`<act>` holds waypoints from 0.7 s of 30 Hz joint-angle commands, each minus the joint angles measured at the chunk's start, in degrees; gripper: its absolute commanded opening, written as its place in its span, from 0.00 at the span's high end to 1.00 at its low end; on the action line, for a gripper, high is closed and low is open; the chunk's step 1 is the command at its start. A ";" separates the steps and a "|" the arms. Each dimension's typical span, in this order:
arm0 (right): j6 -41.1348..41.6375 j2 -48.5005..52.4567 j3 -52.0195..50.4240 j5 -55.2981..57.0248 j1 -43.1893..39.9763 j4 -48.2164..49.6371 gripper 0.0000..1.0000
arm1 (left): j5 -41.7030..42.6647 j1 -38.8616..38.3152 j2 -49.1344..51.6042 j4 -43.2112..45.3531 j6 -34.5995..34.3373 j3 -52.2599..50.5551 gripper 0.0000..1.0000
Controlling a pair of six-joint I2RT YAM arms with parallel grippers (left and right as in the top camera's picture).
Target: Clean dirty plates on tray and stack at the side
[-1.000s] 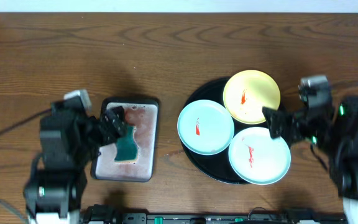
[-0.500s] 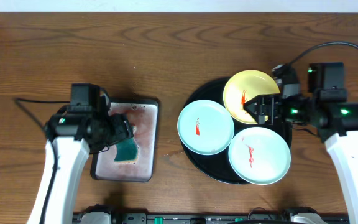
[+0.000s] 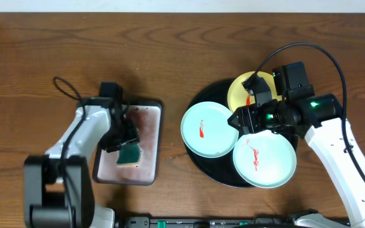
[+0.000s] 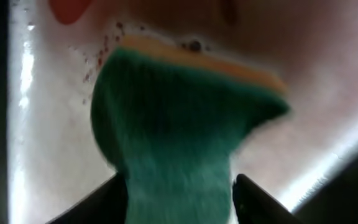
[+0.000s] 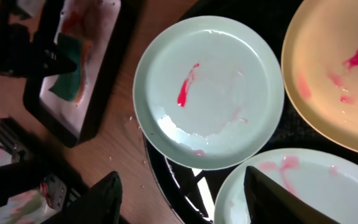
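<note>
Left gripper point(image 4: 178, 186): closing on green sponge point(image 4: 185, 112), left of overhead view, over metal pan point(image 3: 149, 145). Right gripper point(image 5: 182, 193): released, centre-right, above three smeared plates point(image 3: 209, 133) on black tray point(image 3: 203, 100).

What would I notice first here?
Red sauce smears on three plates crowding the black tray at right: the yellow plate, the left blue-green plate and the front blue-green plate. At left, a green sponge sits in a silvery pan, the left gripper around it.
</note>
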 commanded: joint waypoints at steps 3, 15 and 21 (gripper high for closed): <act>1.18 -0.31 0.76 0.92 0.37 -0.37 0.38 | -4.46 -0.68 4.87 3.80 0.68 -0.31 0.90; 2.25 -0.31 0.76 1.11 0.37 -0.35 0.38 | -3.04 -0.68 0.20 -3.85 0.68 5.62 0.56; 2.27 -0.31 0.76 1.11 0.37 -1.03 0.38 | -2.49 -0.68 -2.95 -7.82 0.66 5.68 0.35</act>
